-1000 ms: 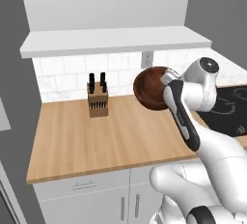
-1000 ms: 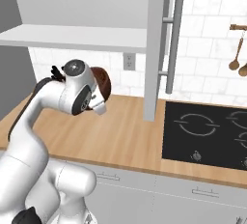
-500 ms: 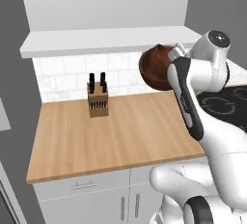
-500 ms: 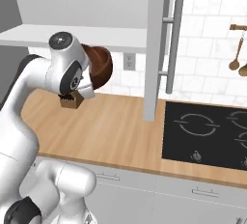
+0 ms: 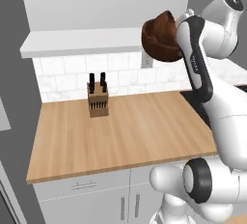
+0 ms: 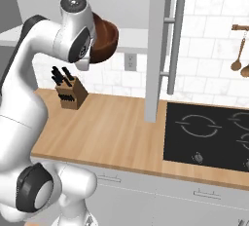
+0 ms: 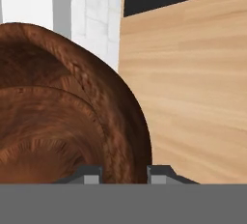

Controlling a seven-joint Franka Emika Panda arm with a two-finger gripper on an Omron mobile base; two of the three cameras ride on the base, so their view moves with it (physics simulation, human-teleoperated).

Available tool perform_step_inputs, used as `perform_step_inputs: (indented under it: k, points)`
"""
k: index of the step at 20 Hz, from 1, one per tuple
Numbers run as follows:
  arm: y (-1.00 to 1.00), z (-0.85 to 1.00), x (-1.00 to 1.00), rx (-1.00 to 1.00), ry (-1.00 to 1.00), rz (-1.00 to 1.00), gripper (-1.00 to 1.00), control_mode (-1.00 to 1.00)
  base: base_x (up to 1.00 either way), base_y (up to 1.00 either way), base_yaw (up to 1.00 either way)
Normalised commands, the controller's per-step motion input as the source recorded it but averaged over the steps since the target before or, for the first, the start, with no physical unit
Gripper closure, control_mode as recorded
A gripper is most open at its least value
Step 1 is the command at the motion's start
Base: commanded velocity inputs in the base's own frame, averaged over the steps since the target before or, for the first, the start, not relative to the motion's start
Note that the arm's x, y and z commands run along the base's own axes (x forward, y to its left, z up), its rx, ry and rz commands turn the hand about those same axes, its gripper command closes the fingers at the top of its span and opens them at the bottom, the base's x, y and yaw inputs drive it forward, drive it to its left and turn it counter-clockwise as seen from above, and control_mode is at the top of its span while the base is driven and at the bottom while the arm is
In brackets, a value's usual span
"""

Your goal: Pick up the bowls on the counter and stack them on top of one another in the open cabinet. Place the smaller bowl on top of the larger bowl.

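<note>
My gripper (image 7: 124, 172) is shut on the thick rim of the larger bowl (image 5: 161, 37), a wide, deep, dark reddish-brown wooden bowl. I hold it tilted in the air, high above the counter (image 5: 125, 131) and level with the white shelf ledge (image 5: 82, 42) of the open cabinet, at the ledge's right end. From the right base the larger bowl (image 6: 108, 37) shows just behind my hand, in front of the ledge (image 6: 131, 40). Up close, the bowl (image 7: 72, 121) covers the left half of the hand view, its rim between my finger tips. The smaller bowl is inside the larger bowl.
A knife block (image 5: 98, 100) stands near the back of the counter, by the tiled wall. A black cooktop (image 6: 209, 132) lies to the right. A tall grey panel with a bar handle (image 6: 158, 49) rises between counter and cooktop. Wooden spoons (image 6: 238, 49) hang on the wall.
The arm has lifted the bowl from just above the counter up to the height of the shelf ledge. The grip on the rim has stayed the same.
</note>
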Motion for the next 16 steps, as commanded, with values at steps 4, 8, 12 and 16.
perform_step_inputs:
  k: [4, 8, 12, 16]
  points:
    - [0.26, 0.24, 0.89, 0.08, -0.05, -0.07, 1.0, -1.0, 0.0, 0.0, 0.0]
    - [0.33, -0.06, 0.99, -0.02, 0.0, 0.0, 1.0, -1.0, 0.0, 0.0, 0.0]
    - [0.23, -0.1, 0.96, -0.01, 0.0, 0.0, 1.0, -1.0, 0.0, 0.0, 0.0]
    - [0.05, 0.0, 1.0, 0.0, 0.0, -0.02, 1.0, -1.0, 0.0, 0.0, 0.0]
